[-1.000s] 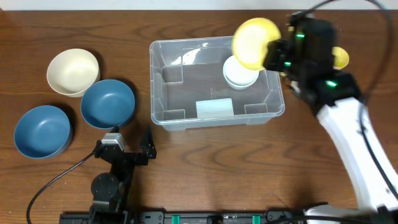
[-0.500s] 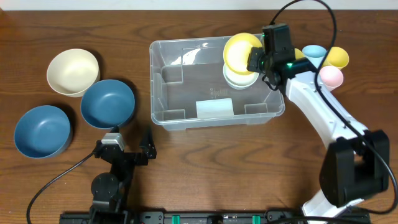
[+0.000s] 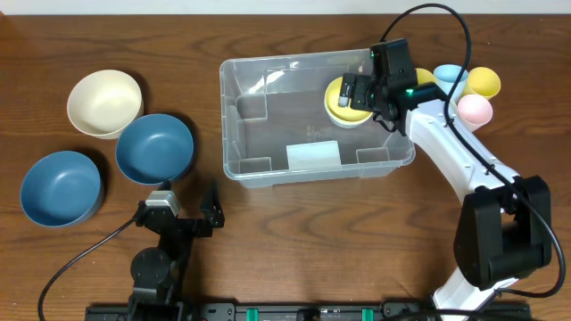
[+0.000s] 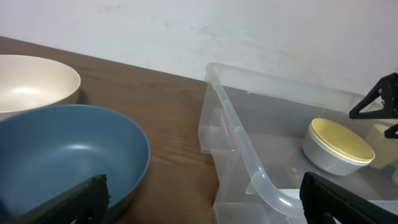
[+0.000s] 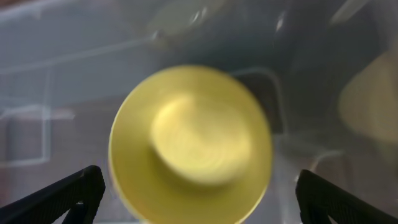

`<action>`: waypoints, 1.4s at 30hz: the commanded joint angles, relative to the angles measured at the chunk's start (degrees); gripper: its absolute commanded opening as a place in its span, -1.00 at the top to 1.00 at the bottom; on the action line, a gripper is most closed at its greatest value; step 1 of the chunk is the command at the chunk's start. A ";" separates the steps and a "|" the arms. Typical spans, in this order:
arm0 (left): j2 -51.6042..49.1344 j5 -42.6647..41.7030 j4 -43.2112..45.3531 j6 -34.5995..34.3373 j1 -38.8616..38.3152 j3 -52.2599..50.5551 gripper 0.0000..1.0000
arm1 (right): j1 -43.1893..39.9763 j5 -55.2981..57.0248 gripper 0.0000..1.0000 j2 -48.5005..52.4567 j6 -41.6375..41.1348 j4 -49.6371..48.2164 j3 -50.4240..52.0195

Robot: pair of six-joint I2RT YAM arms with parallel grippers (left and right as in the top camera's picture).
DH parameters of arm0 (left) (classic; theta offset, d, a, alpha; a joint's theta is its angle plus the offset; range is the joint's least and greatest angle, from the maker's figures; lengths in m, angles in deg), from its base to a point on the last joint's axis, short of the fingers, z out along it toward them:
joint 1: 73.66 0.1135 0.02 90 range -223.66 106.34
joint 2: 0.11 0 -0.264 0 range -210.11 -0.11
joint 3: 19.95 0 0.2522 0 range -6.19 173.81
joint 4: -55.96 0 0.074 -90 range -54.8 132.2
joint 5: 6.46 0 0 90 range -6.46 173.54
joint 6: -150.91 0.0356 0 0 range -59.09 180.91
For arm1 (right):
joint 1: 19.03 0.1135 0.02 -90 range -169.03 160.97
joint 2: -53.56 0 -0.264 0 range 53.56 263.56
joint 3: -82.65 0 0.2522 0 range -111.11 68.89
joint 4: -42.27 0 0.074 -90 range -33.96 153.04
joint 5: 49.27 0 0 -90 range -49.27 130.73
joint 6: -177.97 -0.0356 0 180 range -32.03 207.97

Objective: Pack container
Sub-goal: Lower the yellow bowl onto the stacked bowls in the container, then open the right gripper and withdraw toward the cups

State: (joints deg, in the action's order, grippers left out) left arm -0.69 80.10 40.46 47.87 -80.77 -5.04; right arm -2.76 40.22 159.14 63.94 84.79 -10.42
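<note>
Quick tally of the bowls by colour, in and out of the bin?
Blue bowls: 2
Cream bowl: 1
Yellow bowls: 2, one inside the container
White bowl: 1
Light blue bowl: 1
Pink bowl: 1
Total: 8

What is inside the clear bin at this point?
The bin holds a yellow bowl nested in a white bowl at its far right corner, plus a pale label by the near wall. The yellow bowl covers the white bowl's inside.
</note>
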 commanded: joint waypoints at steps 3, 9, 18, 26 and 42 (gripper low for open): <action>0.35 0.17 -2.10 1.16 0.35 -0.92 -0.96 | 0.31 -4.81 -0.98 -0.37 1.46 5.46 -7.10; 0.35 0.17 -2.10 1.16 0.35 -0.92 -0.96 | 0.66 -6.64 -0.99 -1.36 3.37 14.86 -16.98; 0.35 0.17 -2.10 1.16 0.35 -0.92 -0.96 | -3.96 7.02 -0.98 -3.91 -2.75 32.35 -23.93; 0.35 0.17 -2.10 1.16 0.35 -0.92 -0.96 | -11.72 9.81 -0.99 -3.87 -3.43 44.04 -23.63; 0.35 0.17 -2.10 1.16 0.35 -0.92 -0.96 | -14.45 12.81 -0.98 -3.85 -3.17 49.44 -13.73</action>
State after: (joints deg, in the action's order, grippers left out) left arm -0.69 80.10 40.46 47.87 -80.77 -5.04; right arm -16.98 51.52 155.91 61.40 134.60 -27.25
